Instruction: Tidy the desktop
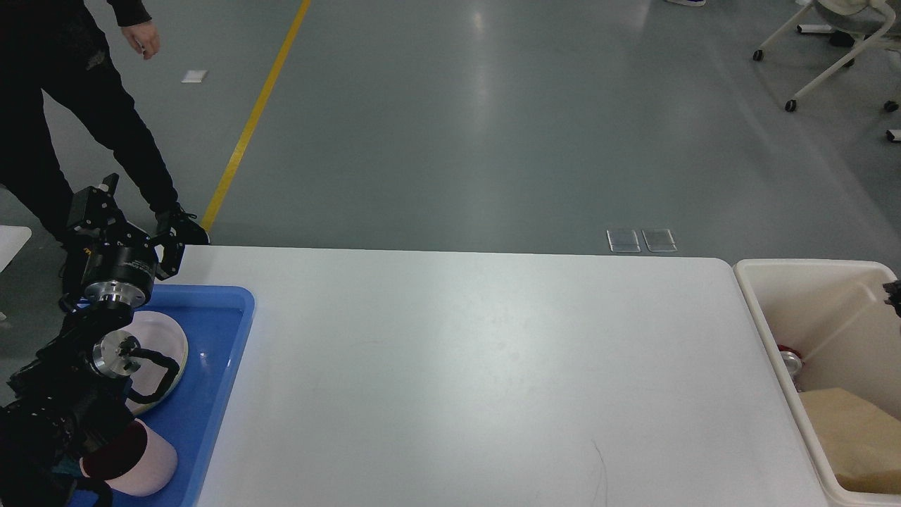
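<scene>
The desktop (479, 373) is a large white tabletop with a bare surface filling the middle of the head view. My left gripper (136, 213) hangs over the desktop's far left corner, just above the back of a blue tray (229, 345). Its two fingers are spread open with nothing between them. Only a small dark sliver of my right arm (894, 294) shows at the right edge, above a cream bin (757, 310). Its fingers cannot be made out.
The blue tray holds a pink plate (169, 334) and a pink cup (144, 468) on its side. The bin holds a red can (790, 360) and brown paper (859, 436). A person in black (77, 120) stands behind the left corner. A chair (838, 49) is far right.
</scene>
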Controlling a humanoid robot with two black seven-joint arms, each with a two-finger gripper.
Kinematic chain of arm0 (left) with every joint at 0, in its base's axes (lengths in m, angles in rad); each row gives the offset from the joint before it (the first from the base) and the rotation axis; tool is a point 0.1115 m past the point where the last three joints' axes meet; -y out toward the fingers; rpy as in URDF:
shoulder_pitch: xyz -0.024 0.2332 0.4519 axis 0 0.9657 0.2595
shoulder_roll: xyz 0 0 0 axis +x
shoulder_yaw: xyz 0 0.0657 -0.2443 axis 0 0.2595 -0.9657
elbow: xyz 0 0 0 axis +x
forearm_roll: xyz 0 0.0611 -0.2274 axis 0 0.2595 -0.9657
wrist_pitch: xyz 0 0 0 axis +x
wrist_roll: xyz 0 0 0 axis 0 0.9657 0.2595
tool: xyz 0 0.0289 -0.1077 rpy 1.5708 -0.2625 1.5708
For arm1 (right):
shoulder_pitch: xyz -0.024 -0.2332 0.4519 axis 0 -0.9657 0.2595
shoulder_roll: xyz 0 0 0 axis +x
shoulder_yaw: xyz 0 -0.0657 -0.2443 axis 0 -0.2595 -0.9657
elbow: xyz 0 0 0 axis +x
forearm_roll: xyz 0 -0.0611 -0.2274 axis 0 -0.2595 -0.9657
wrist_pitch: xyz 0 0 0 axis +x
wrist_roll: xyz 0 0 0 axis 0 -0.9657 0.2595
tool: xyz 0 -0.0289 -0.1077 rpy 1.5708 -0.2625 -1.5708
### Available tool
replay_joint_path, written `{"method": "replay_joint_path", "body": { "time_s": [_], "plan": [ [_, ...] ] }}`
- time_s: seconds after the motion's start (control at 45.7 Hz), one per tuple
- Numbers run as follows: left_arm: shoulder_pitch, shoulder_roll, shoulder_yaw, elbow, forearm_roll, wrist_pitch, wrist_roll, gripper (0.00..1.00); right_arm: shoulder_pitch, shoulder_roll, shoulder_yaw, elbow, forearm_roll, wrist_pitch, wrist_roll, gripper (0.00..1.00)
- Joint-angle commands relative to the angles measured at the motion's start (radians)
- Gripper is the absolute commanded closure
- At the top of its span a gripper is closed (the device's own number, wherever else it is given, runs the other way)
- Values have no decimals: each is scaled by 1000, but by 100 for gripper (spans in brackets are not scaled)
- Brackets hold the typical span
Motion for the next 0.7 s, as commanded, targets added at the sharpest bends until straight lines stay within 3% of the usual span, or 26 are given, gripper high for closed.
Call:
{"method": "replay_joint_path", "body": {
  "time_s": [0.0,0.219,0.35,0.415,0.678],
  "plan": [
    [0,0,0,0,0,0,0,4,36,26,265,13,-1,2,98,0],
    [0,0,0,0,0,1,0,4,51,115,637,77,0,9,428,0],
    [0,0,0,0,0,0,0,4,44,151,741,172,0,15,563,0],
    [0,0,0,0,0,1,0,4,37,181,775,220,0,15,592,0],
    [0,0,0,0,0,0,0,4,27,303,832,240,-1,11,594,0]
  ]
}}
